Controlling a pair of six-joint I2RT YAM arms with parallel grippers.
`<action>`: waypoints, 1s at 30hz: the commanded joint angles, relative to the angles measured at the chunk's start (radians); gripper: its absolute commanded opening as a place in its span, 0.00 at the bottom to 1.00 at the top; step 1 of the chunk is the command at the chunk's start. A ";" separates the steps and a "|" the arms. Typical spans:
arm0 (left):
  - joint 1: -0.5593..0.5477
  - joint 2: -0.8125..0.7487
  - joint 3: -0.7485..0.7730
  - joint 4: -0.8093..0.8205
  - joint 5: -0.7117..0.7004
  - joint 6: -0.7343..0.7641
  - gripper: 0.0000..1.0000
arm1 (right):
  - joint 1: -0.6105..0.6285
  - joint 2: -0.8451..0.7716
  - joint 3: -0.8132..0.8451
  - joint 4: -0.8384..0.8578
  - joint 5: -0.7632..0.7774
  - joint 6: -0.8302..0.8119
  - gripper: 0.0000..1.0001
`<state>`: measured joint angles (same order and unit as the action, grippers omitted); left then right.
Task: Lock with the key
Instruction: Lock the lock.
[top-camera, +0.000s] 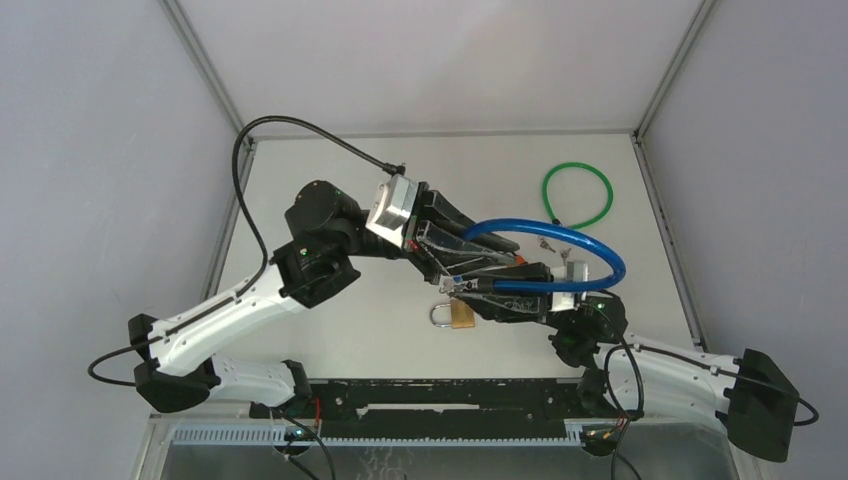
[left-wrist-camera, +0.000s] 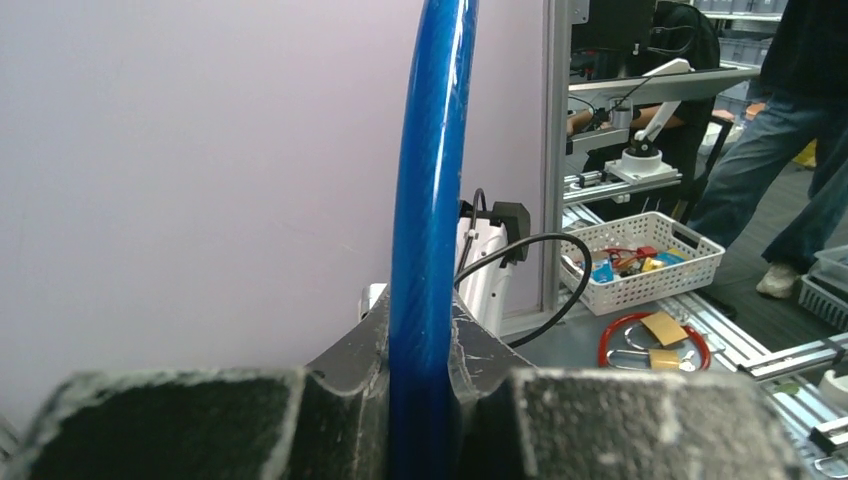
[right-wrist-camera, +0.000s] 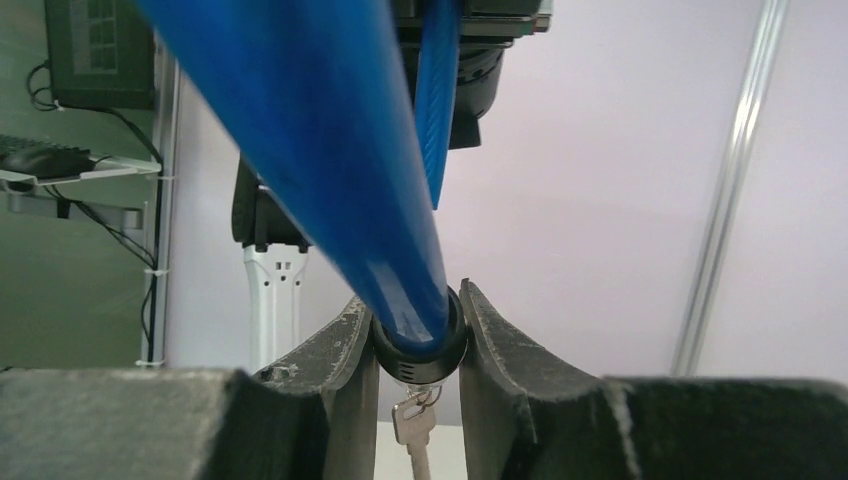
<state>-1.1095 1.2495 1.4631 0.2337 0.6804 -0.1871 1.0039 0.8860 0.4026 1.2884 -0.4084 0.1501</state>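
Observation:
A blue cable lock (top-camera: 600, 255) arcs above the table, held between both arms. My left gripper (top-camera: 452, 270) is shut on the cable (left-wrist-camera: 430, 200), which rises straight up from between its fingers (left-wrist-camera: 350, 360). My right gripper (top-camera: 478, 290) is shut on the lock's black round head (right-wrist-camera: 420, 355), where the blue cable (right-wrist-camera: 330, 150) enters from above. A silver key (right-wrist-camera: 412, 425) hangs on a ring below that head. The two grippers almost meet at mid-table. Whether the cable's free end sits in the head is hidden.
A brass padlock (top-camera: 457, 314) lies on the table just under the two grippers. A green cable loop (top-camera: 577, 195) lies at the back right, with small keys (top-camera: 547, 243) beside it. Grey walls enclose the table on three sides.

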 joint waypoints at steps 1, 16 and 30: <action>-0.033 -0.002 0.011 0.055 0.000 0.120 0.00 | 0.004 -0.067 0.026 0.022 0.062 -0.076 0.00; -0.006 -0.120 0.023 -0.139 -0.147 0.224 0.00 | -0.313 -0.302 0.068 -0.570 -0.205 0.046 0.00; 0.185 -0.524 -0.467 -0.367 -0.278 0.454 0.59 | -0.333 -0.343 0.393 -1.444 -0.018 -0.136 0.00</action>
<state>-0.9615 0.7803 1.0412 -0.0727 0.4202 0.1799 0.6781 0.5110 0.6983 0.0807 -0.5098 0.0750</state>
